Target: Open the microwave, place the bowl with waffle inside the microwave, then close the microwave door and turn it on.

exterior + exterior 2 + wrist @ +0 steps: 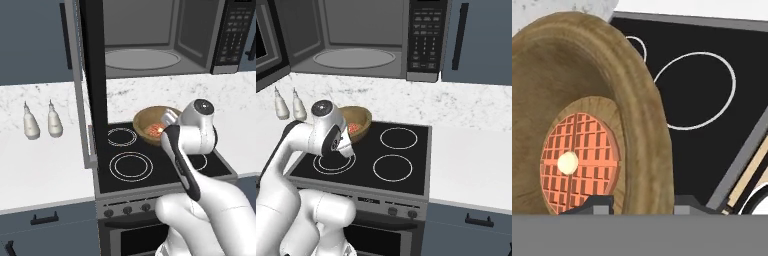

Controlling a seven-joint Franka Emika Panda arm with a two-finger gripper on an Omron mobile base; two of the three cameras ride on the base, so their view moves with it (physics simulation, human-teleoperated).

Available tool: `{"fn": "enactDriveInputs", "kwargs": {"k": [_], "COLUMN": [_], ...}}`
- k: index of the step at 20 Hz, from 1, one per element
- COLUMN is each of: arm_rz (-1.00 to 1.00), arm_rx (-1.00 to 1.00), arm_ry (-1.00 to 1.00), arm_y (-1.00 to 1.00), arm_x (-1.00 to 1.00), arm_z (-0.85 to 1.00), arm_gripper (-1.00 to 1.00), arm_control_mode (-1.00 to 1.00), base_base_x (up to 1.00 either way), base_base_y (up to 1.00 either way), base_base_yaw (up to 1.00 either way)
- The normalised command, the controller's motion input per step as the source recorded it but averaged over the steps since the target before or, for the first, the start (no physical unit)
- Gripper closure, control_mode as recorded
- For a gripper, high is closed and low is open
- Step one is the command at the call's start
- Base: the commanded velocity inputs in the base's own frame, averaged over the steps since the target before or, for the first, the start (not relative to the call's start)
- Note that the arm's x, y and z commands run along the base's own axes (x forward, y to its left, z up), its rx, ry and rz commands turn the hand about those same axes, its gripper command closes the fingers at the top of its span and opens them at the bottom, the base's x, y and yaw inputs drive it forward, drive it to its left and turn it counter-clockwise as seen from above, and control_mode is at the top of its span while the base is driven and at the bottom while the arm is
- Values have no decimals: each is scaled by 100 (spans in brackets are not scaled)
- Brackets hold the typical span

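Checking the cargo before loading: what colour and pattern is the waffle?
Reddish-orange with a square grid, pale yellow dab on top; the waffle shows best in the hand view.

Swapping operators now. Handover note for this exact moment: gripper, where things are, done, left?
Gripper: shut on the bowl, one finger inside the rim, one outside, as the hand view shows.
Bowl: over the back left of the stovetop, waffle and its pale dab inside. Whether it is lifted off the surface cannot be told.
Microwave: door swung wide open to the left, cavity bare, turntable visible.
Done: door opened, bowl gripped.
Left: lift the bowl onto the turntable, release, close the door, press start on the keypad.
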Motion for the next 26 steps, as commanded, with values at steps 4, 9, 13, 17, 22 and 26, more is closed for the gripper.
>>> {"fn": "enactDriveInputs", "kwargs": {"k": [4, 9, 13, 17, 22, 26], "arm_rz": [-30, -21, -4, 9, 7, 0], "arm_rx": [0, 0, 2, 4, 9, 10], "arm_ry": [-6, -2, -12, -32, -36, -37], "arm_y": [-4, -3, -18, -10, -10, -4], "arm_x": [-25, -38, -61, -85, -41, -5], "arm_z": [60, 84, 72, 55, 30, 48], "arm_gripper": [100, 100, 100, 100, 100, 100], "arm_control_mode": [-100, -100, -100, -100, -100, -100], "base_base_x": [0, 0, 0, 0, 0, 0], "base_base_y": [0, 0, 0, 0, 0, 0], "base_base_yaw": [0, 0, 0, 0, 0, 0]}}
